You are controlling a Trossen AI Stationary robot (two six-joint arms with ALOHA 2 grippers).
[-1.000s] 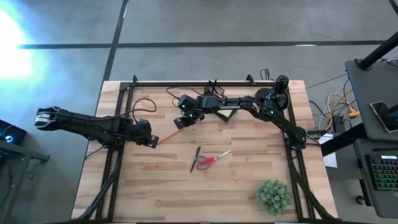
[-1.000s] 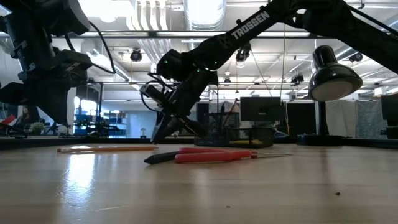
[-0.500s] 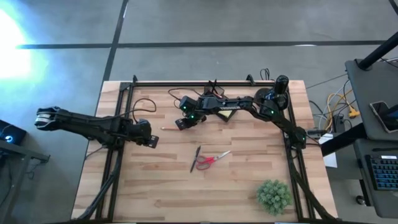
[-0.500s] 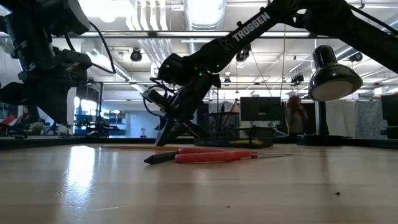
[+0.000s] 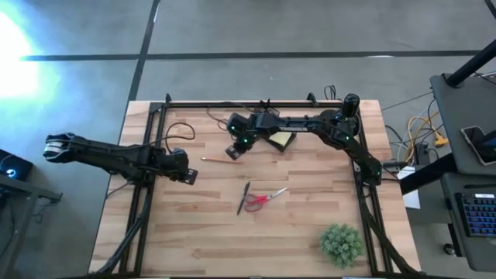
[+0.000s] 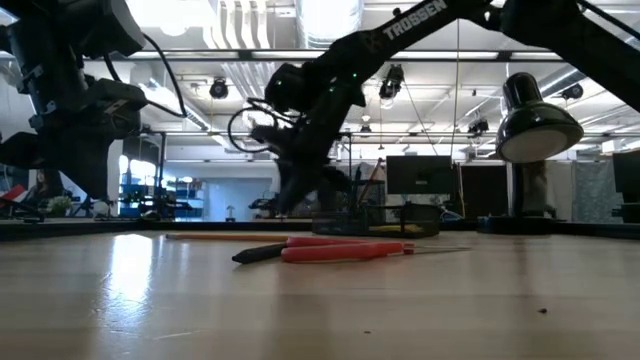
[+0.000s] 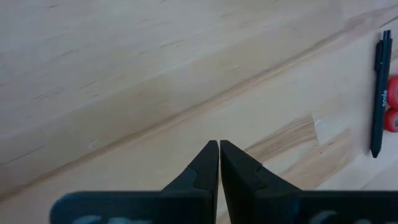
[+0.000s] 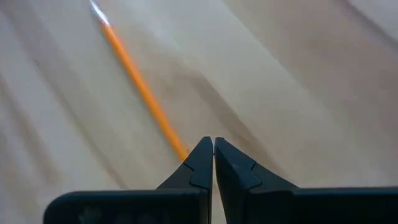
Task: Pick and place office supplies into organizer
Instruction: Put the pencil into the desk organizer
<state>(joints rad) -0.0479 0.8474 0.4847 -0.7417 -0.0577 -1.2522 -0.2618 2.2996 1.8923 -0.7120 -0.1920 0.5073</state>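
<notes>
An orange pencil (image 5: 219, 159) (image 8: 137, 81) lies flat on the wooden table. My right gripper (image 5: 235, 149) (image 8: 212, 144) is shut and hangs just above the pencil's right end; in the low view it is raised off the table (image 6: 285, 200). Red-handled scissors (image 5: 266, 199) and a black pen (image 5: 243, 198) lie side by side at mid-table. A yellow sticky pad (image 5: 282, 139) lies under the right arm. The black mesh organizer (image 6: 390, 218) stands at the far side. My left gripper (image 5: 188, 177) (image 7: 219, 144) waits shut at the left, above bare wood.
A green plant (image 5: 341, 242) stands at the near right corner. A black frame rail (image 5: 256, 103) runs along the table's far edge, with cables (image 5: 178, 132) at the far left. A desk lamp (image 6: 538, 125) stands at the back in the low view.
My right gripper, shut throughout, swept the pencil toward the far right, turning it from slanted to nearly parallel with the far edge. The gripper then rose off the table, rolled and moved a little to the right; the pencil stayed put.
</notes>
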